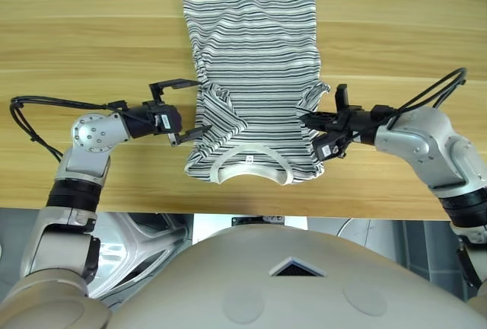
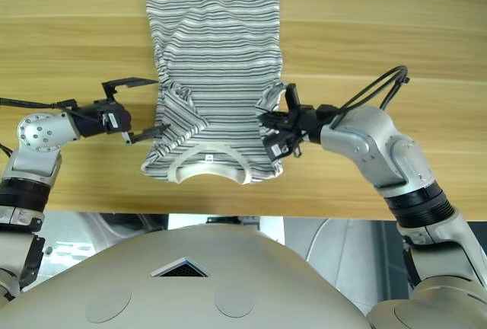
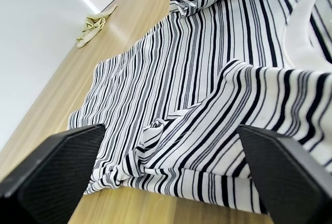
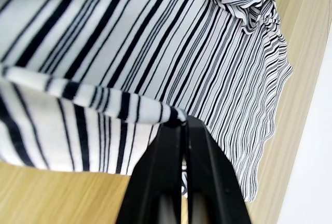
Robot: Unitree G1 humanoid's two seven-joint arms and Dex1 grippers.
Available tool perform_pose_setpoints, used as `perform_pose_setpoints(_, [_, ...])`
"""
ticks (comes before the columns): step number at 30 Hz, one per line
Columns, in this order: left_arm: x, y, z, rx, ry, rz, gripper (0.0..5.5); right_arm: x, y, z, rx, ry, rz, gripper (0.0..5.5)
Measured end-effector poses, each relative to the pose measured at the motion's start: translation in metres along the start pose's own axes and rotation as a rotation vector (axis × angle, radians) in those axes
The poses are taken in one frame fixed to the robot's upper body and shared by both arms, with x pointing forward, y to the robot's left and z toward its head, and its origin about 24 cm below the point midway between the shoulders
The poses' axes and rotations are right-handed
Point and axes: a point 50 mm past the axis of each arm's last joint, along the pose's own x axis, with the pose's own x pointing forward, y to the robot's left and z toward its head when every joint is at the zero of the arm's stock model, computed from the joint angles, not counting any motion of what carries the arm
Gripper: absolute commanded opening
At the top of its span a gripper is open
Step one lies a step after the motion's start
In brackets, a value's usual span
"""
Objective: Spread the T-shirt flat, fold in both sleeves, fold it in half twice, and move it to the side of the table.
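Your T-shirt (image 1: pixel 255 62) handles limp and light: right hand (image 1: pixel 304 118) pinches one sleeve hem (image 4: pixel 171 114); left hand (image 1: pixel 202 106), spread, is empty, the other sleeve (image 1: pixel 222 104) already folded in.

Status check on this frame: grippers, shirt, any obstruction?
Left gripper open at T-shirt left edge. Right gripper shut on right sleeve. T-shirt flat, left sleeve folded in. Yellowish scrap far off.

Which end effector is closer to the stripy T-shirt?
Right. The right end effector is shut on a fold of the striped T-shirt at its sleeve, touching it. The left end effector is open at the opposite edge, gripping nothing.
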Motion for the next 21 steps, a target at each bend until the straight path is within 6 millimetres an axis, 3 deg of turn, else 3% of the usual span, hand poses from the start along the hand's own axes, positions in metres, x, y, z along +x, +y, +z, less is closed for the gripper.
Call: perform_pose_setpoints(21, [0.002,-0.002,0.000,-0.005,-0.002,-0.002,4.76,0.021,-0.007,0.011,-0.031,-0.036,-0.021,0.03])
